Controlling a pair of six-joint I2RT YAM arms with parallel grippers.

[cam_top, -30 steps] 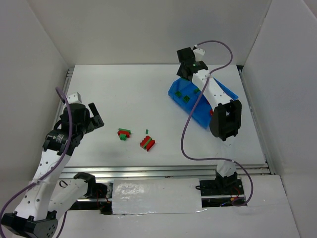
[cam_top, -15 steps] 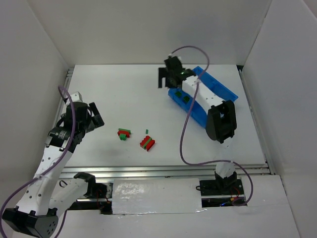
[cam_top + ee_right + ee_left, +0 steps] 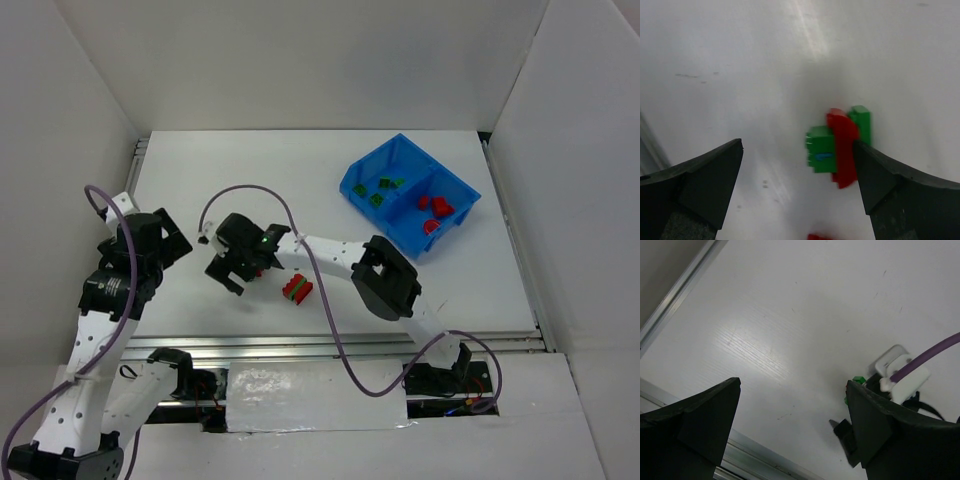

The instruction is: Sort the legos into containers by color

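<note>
Top external view is showing you a sort that is well under way, by my reading, but not finished. Inside the blue bin (image 3: 385,225), green bricks (image 3: 380,190) are lying in the left compartment and red bricks (image 3: 434,207) in the right one, so the colours are being kept apart.

What is left is lying out on the bench (image 3: 250,170), well apart from the bin on its near-left side. A red-and-green stack (image 3: 297,289) is sitting there untouched. Just beyond it, farther from the bin, your right pincer (image 3: 228,275) is hanging over a small cluster (image 3: 839,146) of one red brick stuck between two green ones. Its jaws are standing wide and empty on either side of that cluster, with the right jaw's tip close beside it.

Your left pincer (image 3: 172,240) is hovering farthest from the bin, also spread wide and carrying nothing.

Both leftover pieces are mixing colours, so you are probably facing a pull-apart before either one can go in.
</note>
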